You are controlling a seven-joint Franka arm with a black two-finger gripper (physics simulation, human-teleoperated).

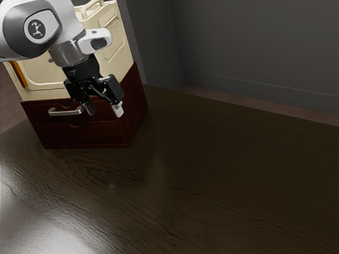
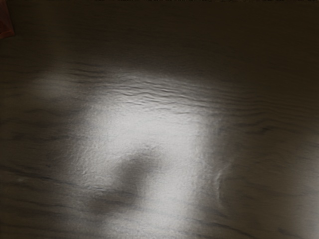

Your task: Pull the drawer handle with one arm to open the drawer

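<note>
End effector [image 1: 104,109], fingers parted wide and holding nothing, hangs near the drawer handle [image 1: 63,112], likely spread to let it between them for pulling.

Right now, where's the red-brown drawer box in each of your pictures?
Exterior view: the drawer box is toward the exterior view's left, under the cream-colored box.
Wrist view: probably the little reddish bit peeking in at a picture corner, away from the shiny patch.
Both share the dark, wood-grained table.
</note>
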